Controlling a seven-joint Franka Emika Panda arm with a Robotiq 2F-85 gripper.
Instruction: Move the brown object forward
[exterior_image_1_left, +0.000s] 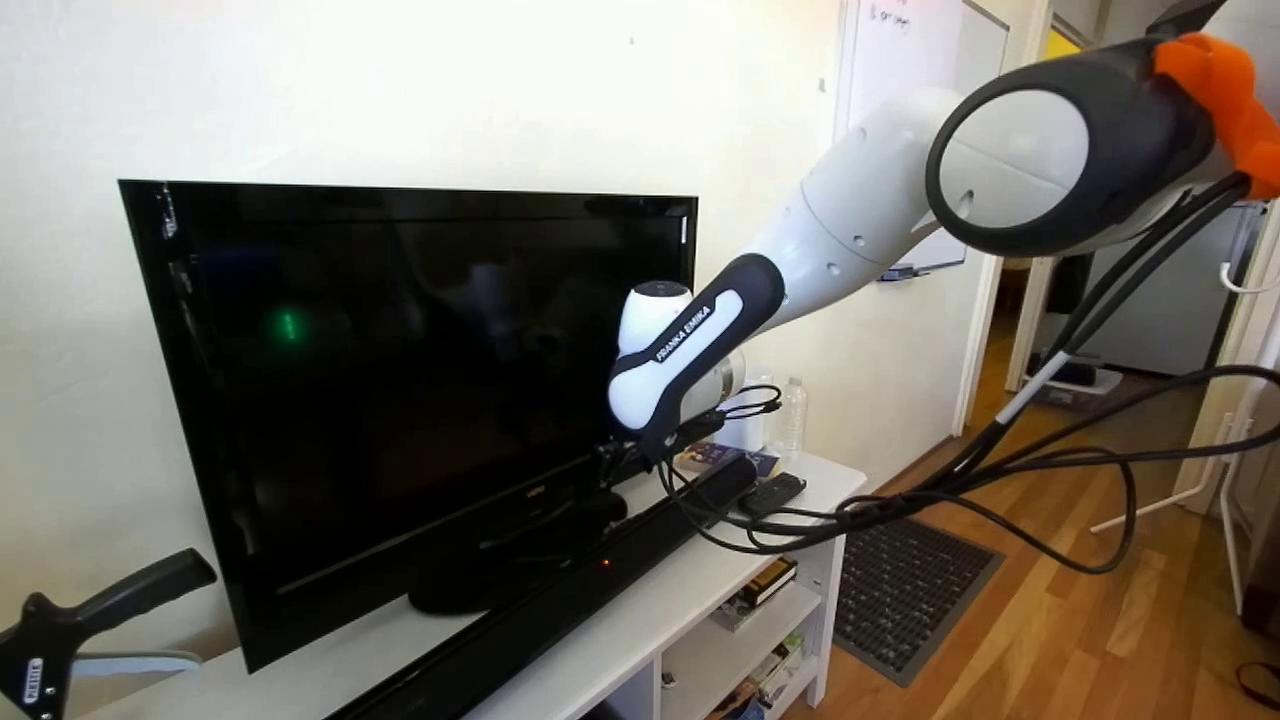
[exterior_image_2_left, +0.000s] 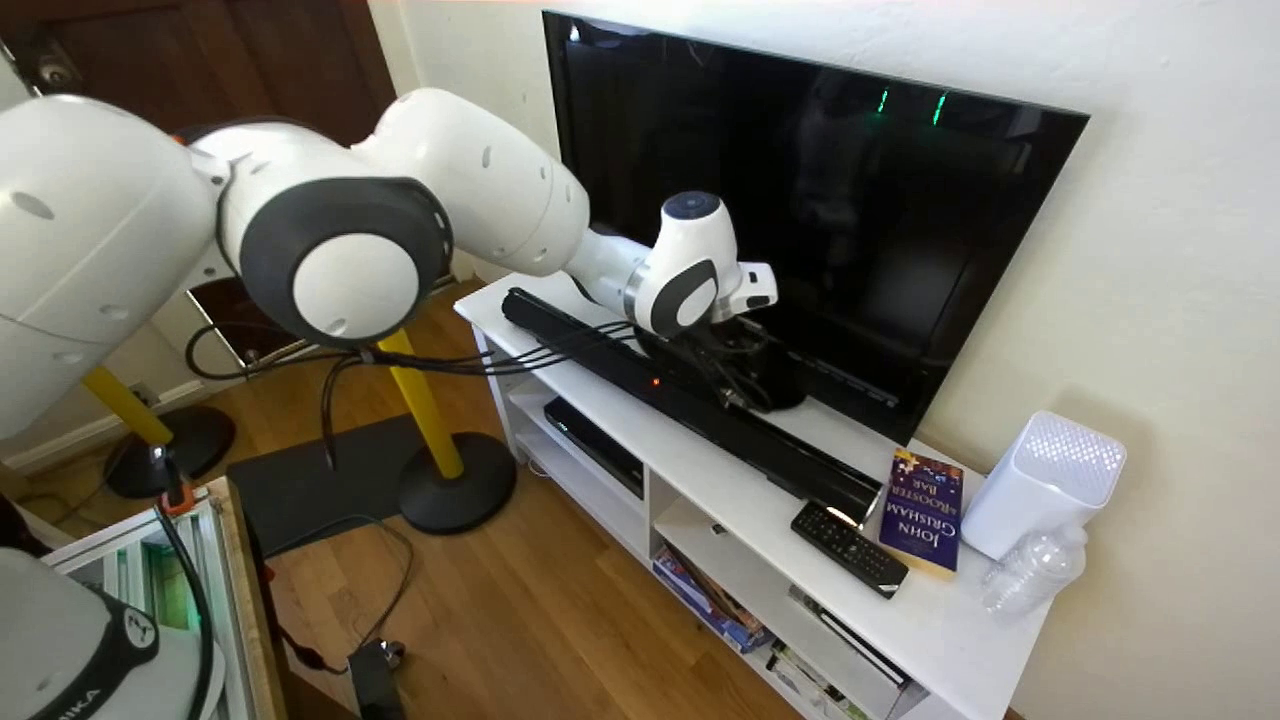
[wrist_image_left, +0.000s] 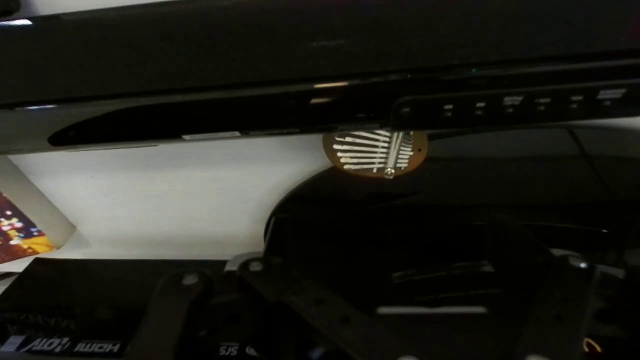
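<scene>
The brown object (wrist_image_left: 375, 154), small and rounded with a fan of metal strips on its face, shows in the wrist view between the soundbar (exterior_image_2_left: 690, 405) and the television (exterior_image_2_left: 800, 200), partly over the rim of the round black stand (wrist_image_left: 320, 200) and partly over the white top of the desk (exterior_image_2_left: 960, 640). The soundbar hides a strip of it; whether the two touch I cannot tell. That spot is well in from the desk's corners, behind the soundbar that follows the front edge, which is probably why I cannot make it out in the exterior views. The hand (wrist_image_left: 390, 235) hangs above the stand, close before the television, likely because the soundbar blocks a low reach from the front edge. As far as the dark wrist view shows, its fingers are spread and grip nothing, which suits straddling something this slight. The brown object sits ahead of the gap, on the soundbar's side, so I take this as the approach, the hand needing to shift that way before closing. The slot looks tight; a fingertip could strike the soundbar. The remote (exterior_image_2_left: 850, 548), by the front edge, and the book (exterior_image_2_left: 920, 510), further in, seem outside that path.
</scene>
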